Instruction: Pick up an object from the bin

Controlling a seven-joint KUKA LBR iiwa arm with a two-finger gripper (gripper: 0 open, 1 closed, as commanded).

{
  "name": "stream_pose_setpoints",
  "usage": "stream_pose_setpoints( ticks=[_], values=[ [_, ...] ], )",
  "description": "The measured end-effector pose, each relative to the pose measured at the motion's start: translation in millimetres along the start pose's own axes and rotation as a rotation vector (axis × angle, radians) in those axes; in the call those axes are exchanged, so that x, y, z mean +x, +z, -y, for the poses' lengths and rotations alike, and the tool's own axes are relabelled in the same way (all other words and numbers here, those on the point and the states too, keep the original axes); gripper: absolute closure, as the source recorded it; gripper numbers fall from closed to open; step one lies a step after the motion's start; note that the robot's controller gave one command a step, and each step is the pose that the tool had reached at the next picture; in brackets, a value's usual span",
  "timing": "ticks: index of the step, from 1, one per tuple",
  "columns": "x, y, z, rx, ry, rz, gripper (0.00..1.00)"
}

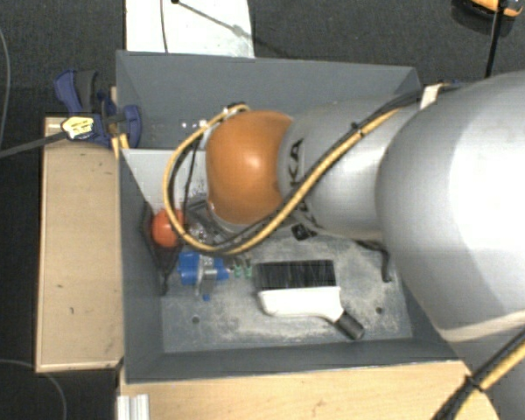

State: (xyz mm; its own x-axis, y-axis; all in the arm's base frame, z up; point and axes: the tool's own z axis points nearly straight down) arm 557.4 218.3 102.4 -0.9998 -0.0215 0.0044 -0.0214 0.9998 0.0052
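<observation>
Grey metal bin [271, 86] seen from above; the arm's orange wrist cover [245, 164] sits low at its left end, mostly hiding the hand [201, 234], so open or clenched cannot be told; orange ball [164, 228] and blue toy [197, 269] lie just beside, white brush [297, 303] apart

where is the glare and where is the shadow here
Camera view: glare on the silver arm casing and round orange wrist cover; shadow under the arm over the small orange ball; the white-handled, black-bristled brush lies lit.

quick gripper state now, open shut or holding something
State of the gripper cannot be told; it sits beside an orange ball and a blue thing.
</observation>
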Motion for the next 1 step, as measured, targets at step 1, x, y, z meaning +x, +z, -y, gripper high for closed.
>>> stream_pose_setpoints(
  ticks=[1],
  values=[
    [0.2,-16.6,0.1,0.0,0.001,0.0,1.0]
  ],
)
